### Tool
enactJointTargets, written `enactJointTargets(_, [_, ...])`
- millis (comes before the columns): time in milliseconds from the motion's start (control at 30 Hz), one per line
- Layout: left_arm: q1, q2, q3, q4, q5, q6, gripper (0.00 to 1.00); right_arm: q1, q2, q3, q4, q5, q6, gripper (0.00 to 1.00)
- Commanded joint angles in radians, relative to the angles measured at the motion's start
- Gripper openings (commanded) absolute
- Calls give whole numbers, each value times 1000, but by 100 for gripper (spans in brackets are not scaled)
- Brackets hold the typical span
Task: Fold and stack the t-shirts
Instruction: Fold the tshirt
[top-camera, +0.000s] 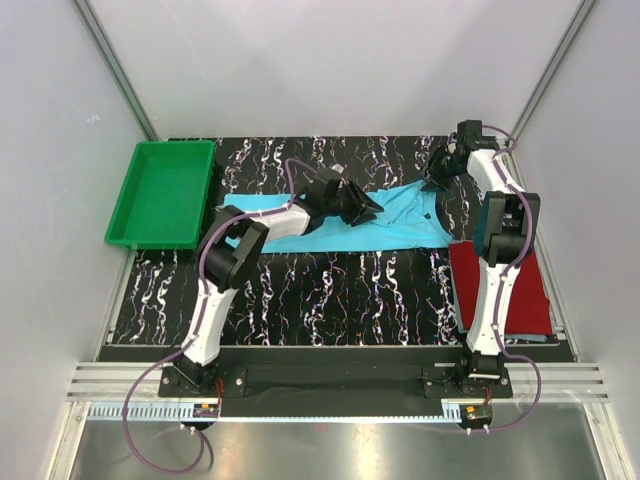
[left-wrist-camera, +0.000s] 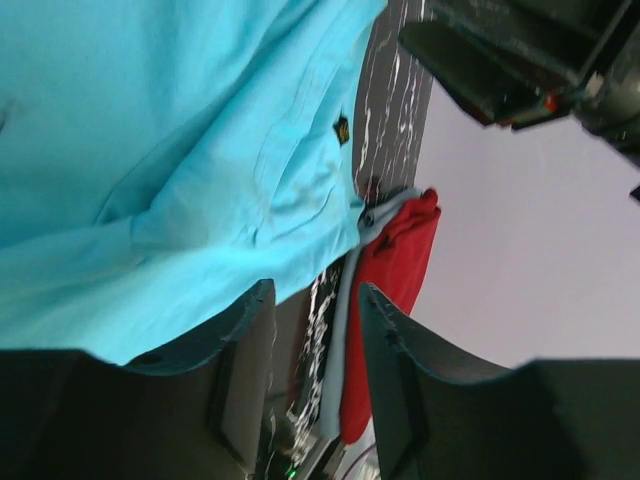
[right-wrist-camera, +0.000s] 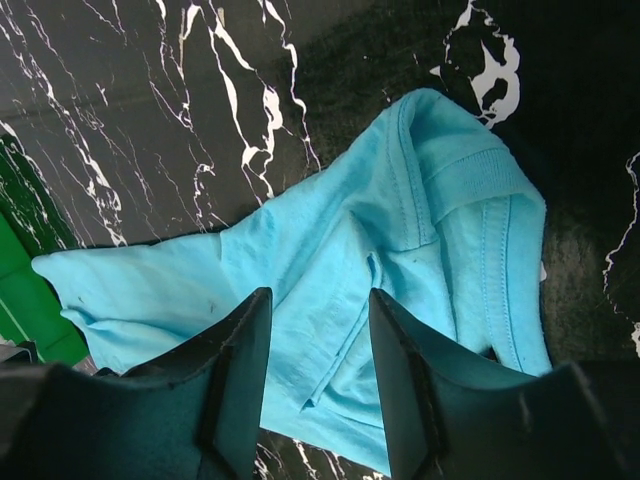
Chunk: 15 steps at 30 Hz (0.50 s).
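Nearest, dark red t-shirt (top-camera: 527, 290): lay as a flat folded rectangle at about 4 o'clock on the table (top-camera: 330, 290), with the right arm crossing over its inner edge; in the left wrist view (left-wrist-camera: 395, 270) it showed as a red slab at the table's edge.
Turquoise t-shirt (top-camera: 400, 225): lay folded into a long, narrow strip across the table's middle, running from 9 o'clock toward 2 o'clock; it was rumpled, with soft creases and one sleeve bunched.
Neck label (left-wrist-camera: 342, 128): small and dark, on the turquoise cloth (left-wrist-camera: 150, 150) by its edge.
Collar (right-wrist-camera: 470, 165): ribbed band, turned up at the shirt's 2 o'clock end, with the cloth (right-wrist-camera: 300, 260) folded over itself beneath it.
Left claw (top-camera: 365, 205): hung over the shirt's middle; its fingers stood apart (left-wrist-camera: 315, 290) and nothing was caught between them.
Right claw (top-camera: 435, 182): at 2 o'clock, above the collar end; fingers parted (right-wrist-camera: 320, 295), with turquoise cloth seen through the gap and not pinched.
Green tray (top-camera: 160, 240): farthest, at 10 o'clock, just beside the shirt's left end.
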Motion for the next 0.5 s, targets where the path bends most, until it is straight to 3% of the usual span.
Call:
enactJointTargets(0, [-19, 30, 83, 14, -99, -45, 41, -2, -18, 12, 41, -23, -18, 50])
enactJointTargets(100, [-33, 47, 81, -8, -124, -74, 39, -2, -9, 12, 42, -27, -16, 50])
enactJointTargets(333, [-61, 79, 123, -63, -144, -62, 53, -2, 31, 23, 47, -51, -20, 52])
enactJointTargets(467, [-67, 101, 140, -85, -150, -70, 53, -2, 39, 26, 48, -56, -23, 52])
